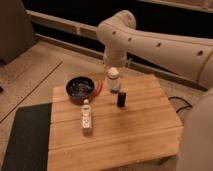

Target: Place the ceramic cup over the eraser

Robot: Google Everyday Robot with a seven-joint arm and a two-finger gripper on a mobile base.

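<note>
My gripper [114,74] hangs from the white arm over the far middle of the wooden table [130,135]. It is shut on the ceramic cup [113,80], a small whitish cup held well above the table. The eraser [121,98], a small black upright block, stands on the table just in front of the cup and slightly to its right. The cup is beside the eraser, not over it.
A wide black bowl [80,90] sits at the table's far left with a red-orange object [98,88] against its right side. A slim clear bottle [87,116] lies in front of the bowl. A blue-grey pad [115,90] lies under the cup. A dark mat [25,135] lies left of the table.
</note>
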